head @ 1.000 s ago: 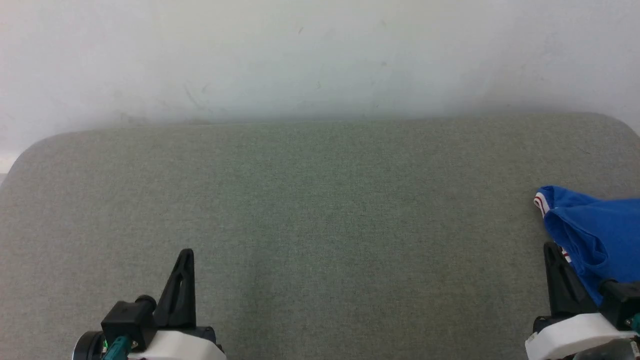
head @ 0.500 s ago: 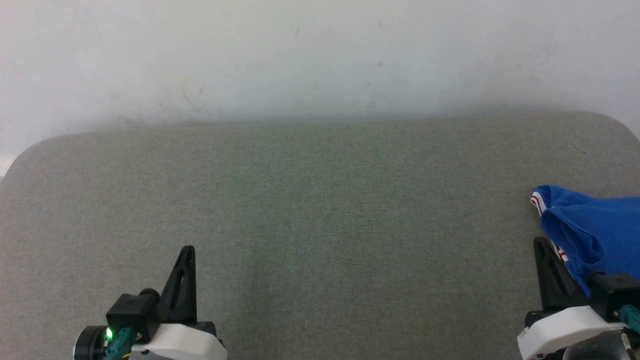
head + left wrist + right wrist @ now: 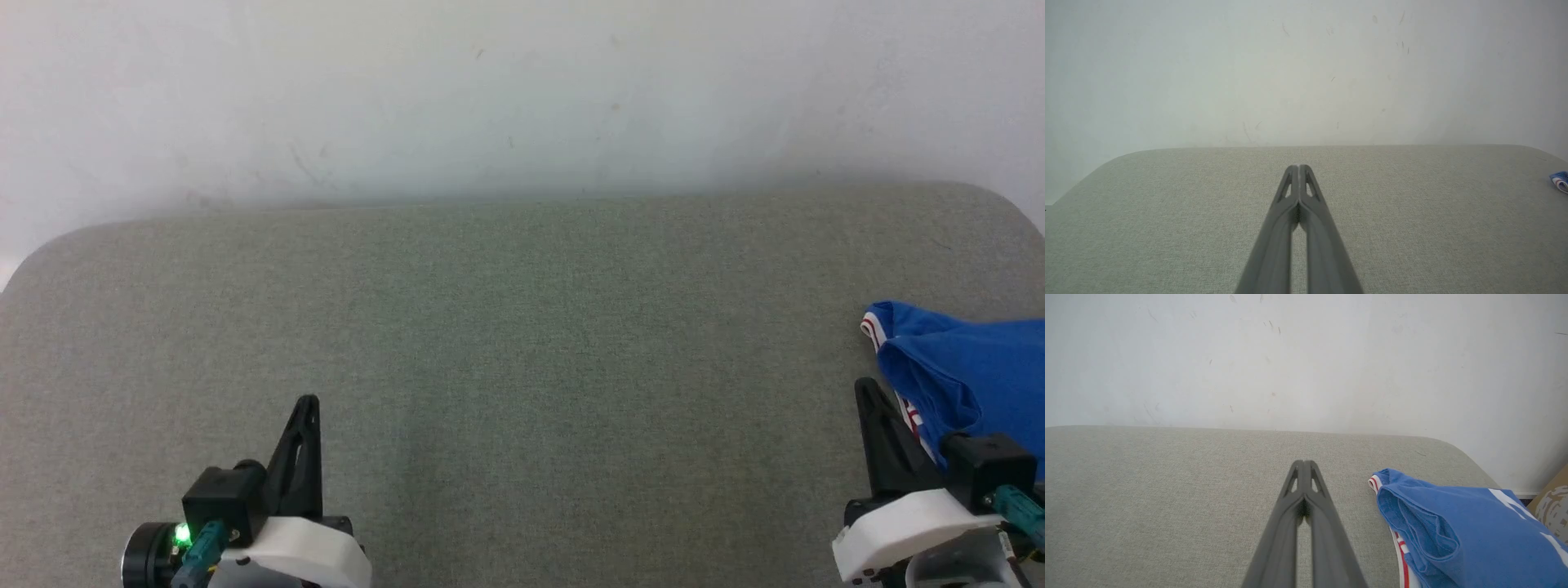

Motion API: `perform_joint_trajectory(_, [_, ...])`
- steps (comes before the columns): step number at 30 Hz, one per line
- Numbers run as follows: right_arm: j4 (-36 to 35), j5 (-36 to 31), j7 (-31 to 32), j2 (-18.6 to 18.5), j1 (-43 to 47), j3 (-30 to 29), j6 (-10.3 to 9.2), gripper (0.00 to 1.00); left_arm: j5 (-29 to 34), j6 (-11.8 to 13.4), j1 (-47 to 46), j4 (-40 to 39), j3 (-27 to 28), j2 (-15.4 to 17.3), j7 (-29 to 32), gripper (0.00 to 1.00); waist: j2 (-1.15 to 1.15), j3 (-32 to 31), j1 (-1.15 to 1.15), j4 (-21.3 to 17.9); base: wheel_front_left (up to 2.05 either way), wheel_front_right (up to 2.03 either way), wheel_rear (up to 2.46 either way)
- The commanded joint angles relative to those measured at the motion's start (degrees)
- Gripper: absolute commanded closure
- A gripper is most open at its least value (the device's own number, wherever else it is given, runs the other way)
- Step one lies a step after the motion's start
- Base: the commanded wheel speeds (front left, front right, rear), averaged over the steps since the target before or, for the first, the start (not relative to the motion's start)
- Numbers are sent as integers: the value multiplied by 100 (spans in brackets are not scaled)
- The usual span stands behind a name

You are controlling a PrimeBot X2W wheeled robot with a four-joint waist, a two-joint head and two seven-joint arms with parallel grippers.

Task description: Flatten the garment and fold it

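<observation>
The royal-blue garment lies crumpled at the right edge of the grey-green padded table, its red-and-white trim showing at the near left corner. In the right wrist view the garment shows folds and bits of white print. My right gripper is shut and empty, just left of the cloth; its fingertips meet above bare table. My left gripper is shut and empty at the lower left, far from the garment, with its tips together. A sliver of the garment peeks in at the right edge of the left wrist view.
A white scuffed wall rises right behind the table's far edge. The table has rounded far corners. A brown cardboard-like object stands beyond the table's right end in the right wrist view.
The head view has drifted slightly, so the wall marks slide left. The right gripper has come a little left and up in the picture beside the garment; the left gripper barely differs.
</observation>
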Motion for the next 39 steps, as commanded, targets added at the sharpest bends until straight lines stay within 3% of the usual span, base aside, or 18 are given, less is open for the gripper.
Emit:
perform_joint_trajectory(1, [13, -56, 44, 13, -120, 45, -4, 100, 101, -64, -128, 42, 57, -57, 30, 100, -1, -2, 0, -5, 0, 0, 0])
perform_joint_trajectory(39, [69, -312, 313, 20, -418, 430, -5, 100, 845, -409, -482, 373, 473, -482, 448, 100, -1, -40, 0, -118, 0, 0, 0])
